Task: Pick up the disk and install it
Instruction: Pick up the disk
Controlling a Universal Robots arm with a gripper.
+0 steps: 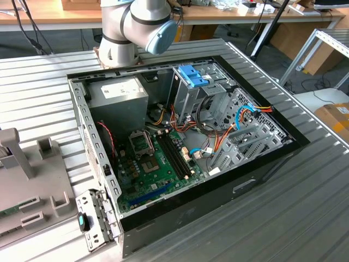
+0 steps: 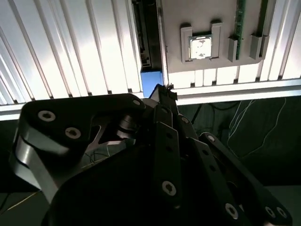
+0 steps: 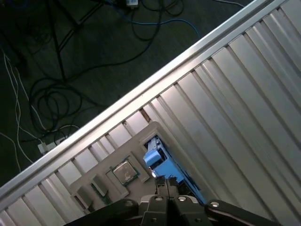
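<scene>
My fingers (image 2: 163, 94) (image 3: 160, 182) are pressing close together with nothing between them. In the wrist views they are showing at the blue end of the disk (image 2: 149, 42) (image 3: 162, 162), and I cannot tell how far from it they are or whether they are touching it. The disk is standing on its edge in a slot along one side of a grey tray (image 1: 27, 191) (image 2: 197, 14) (image 3: 136, 141). Its dark body is running along the tray's edge, and in the first wrist view its blue rail is showing on the upper side.

The tray is lying on the ribbed metal table (image 1: 305, 218) (image 2: 70, 47) (image 3: 244, 94), close to the table's edge. Beyond that edge the floor (image 3: 70, 70) is lying dark, with loose cables (image 3: 51, 99) trailing over it. In the tray, a square silver chip (image 2: 200, 47) (image 3: 124, 172) is resting in its own pocket near the disk. A green memory stick (image 2: 241, 28) is standing in a slot farther along.

In the exterior view, an open computer case (image 1: 262, 180) is lying in the middle of the table. Inside it:
- A grey power-supply box (image 1: 119, 93) with a white label is sitting at 11 o'clock.
- A metal cage (image 1: 188, 101) topped by a blue latch (image 1: 192, 75) is standing at about 12 o'clock.
- A green circuit board (image 1: 147, 174) is lying at 7 o'clock.
- Orange and red wires (image 1: 218, 139) are running across the middle.

The tray is lying at 9 o'clock from the case, and the base of my arm (image 1: 133, 27) is standing at 12 o'clock behind the case.
</scene>
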